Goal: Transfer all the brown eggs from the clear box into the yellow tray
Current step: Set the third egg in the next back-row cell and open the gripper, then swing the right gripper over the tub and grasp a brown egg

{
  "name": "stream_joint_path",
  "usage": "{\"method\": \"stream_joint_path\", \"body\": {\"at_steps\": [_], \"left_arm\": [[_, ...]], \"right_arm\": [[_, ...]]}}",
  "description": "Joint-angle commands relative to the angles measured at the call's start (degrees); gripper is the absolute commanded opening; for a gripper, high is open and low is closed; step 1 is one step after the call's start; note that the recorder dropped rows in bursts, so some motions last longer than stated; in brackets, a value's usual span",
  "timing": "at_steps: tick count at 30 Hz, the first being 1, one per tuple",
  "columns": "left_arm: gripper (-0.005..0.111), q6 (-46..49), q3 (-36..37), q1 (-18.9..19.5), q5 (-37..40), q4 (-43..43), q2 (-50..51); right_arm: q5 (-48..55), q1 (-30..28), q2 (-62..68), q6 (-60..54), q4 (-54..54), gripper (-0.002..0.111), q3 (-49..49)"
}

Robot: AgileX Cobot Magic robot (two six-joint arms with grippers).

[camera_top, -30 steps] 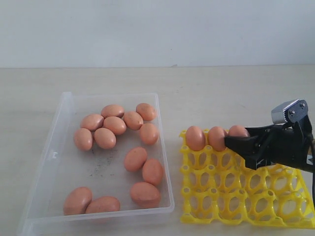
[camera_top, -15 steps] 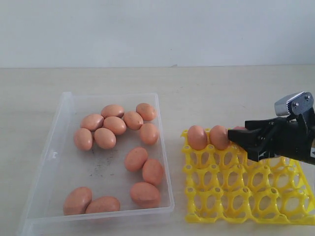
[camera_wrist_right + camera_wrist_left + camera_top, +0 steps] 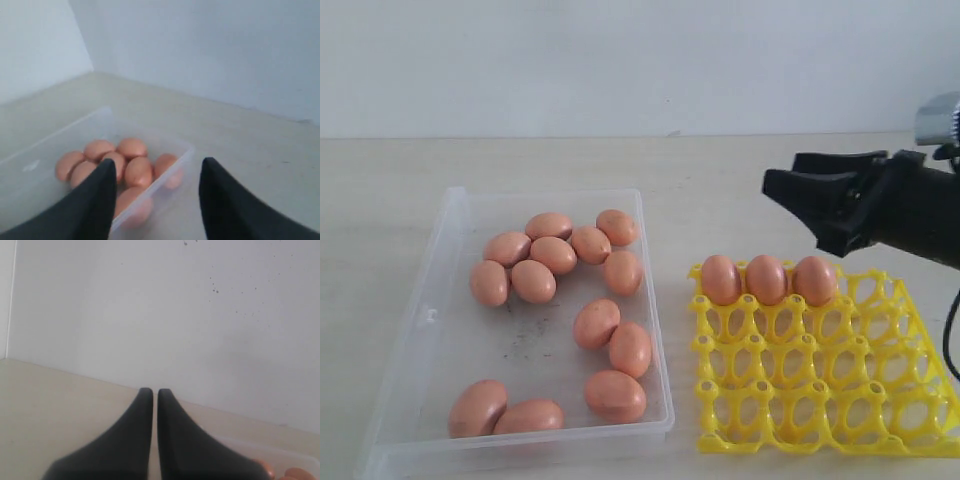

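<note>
Several brown eggs [image 3: 553, 255] lie in the clear box [image 3: 520, 345] on the left. Three more eggs [image 3: 766, 279] stand side by side in the back row of the yellow tray [image 3: 820, 390] on the right. My right gripper [image 3: 785, 172] hangs open and empty above the tray's back edge, clear of the eggs. In the right wrist view its open gripper [image 3: 157, 165] frames the box corner [image 3: 185, 150] and a cluster of eggs [image 3: 137, 172]. My left gripper [image 3: 152, 391] is shut and empty and does not show in the exterior view.
The box and tray sit close together on a pale tabletop [image 3: 720, 170] before a white wall. The tray's other cups [image 3: 825, 365] stand unfilled. A strip of bare table runs behind both containers.
My right gripper has let go of the third egg in the tray's back row and risen above the tray. The tray shifted slightly to the right.
</note>
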Motion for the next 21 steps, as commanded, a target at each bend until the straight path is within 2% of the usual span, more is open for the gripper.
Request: {"method": "stream_joint_path", "body": {"at_steps": [1,2,3,6,8,10,12,15,21], "left_arm": [[0.004,0.4,-0.2,-0.2,0.0,-0.2,-0.2],[0.004,0.4,-0.2,-0.2,0.0,-0.2,-0.2],[0.004,0.4,-0.2,-0.2,0.0,-0.2,-0.2],[0.004,0.4,-0.2,-0.2,0.0,-0.2,-0.2],[0.004,0.4,-0.2,-0.2,0.0,-0.2,-0.2],[0.004,0.4,-0.2,-0.2,0.0,-0.2,-0.2],[0.004,0.4,-0.2,-0.2,0.0,-0.2,-0.2],[0.004,0.4,-0.2,-0.2,0.0,-0.2,-0.2],[0.004,0.4,-0.2,-0.2,0.0,-0.2,-0.2]], "right_arm": [[18.2,11.6,-1.8,0.0,-6.1,0.017,-3.5],[26.4,15.2,-1.8,0.3,-8.1,0.005,-5.2],[32.2,19.1,-1.8,0.6,-9.1,0.0,-6.3],[52.1,29.7,-1.7,-0.1,-11.5,0.0,-10.0],[61.9,35.9,-1.7,-2.1,-13.2,0.0,-12.0],[67.6,40.0,-1.7,-4.5,-13.2,0.0,-14.0],[70.2,43.1,-1.7,-7.3,-13.2,0.0,-15.6],[68.0,46.1,-1.7,-14.8,-13.5,0.0,-17.2],[62.5,47.9,0.3,-41.5,-15.8,0.0,-18.7]]}}
